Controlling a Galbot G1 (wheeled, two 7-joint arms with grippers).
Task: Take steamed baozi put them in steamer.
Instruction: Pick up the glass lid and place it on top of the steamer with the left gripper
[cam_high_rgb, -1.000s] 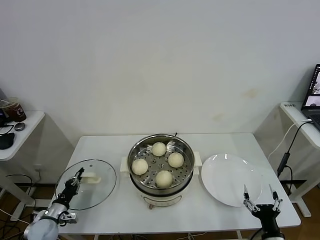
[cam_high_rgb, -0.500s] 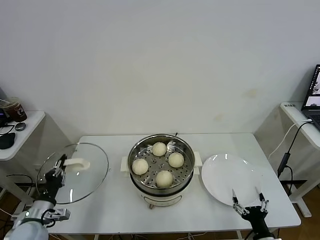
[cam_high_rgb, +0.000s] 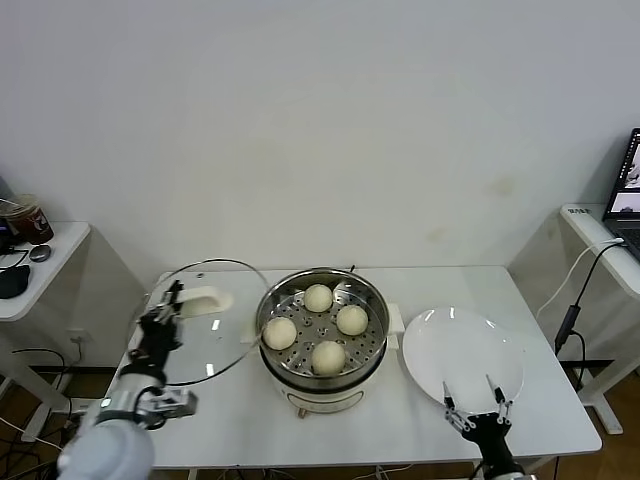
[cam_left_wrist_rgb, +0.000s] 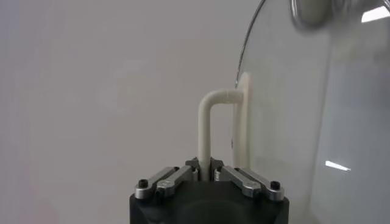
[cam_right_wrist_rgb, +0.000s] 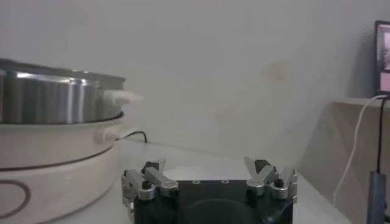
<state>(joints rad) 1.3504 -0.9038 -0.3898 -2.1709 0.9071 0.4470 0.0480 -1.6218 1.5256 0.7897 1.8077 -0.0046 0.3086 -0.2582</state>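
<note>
- Left claw clamped shut on the white handle of the round glass lid, held tilted just beside the large round shiny stainless-steel steamer.
- Right claw spread open and empty, low at the near rim of the flat white plate, on the far side of the steamer from the lid.
- All four cream-white round steamed baozi already inside the steamer, on its perforated tray.
- Step in hand, by the look of it: covering the steamer.
- Next move calls for levelling the lid, centring over the steamer rim, lowering onto it, then releasing once it rests there.

Left end effector clamped on glass lid's white handle (lid upright)
</note>
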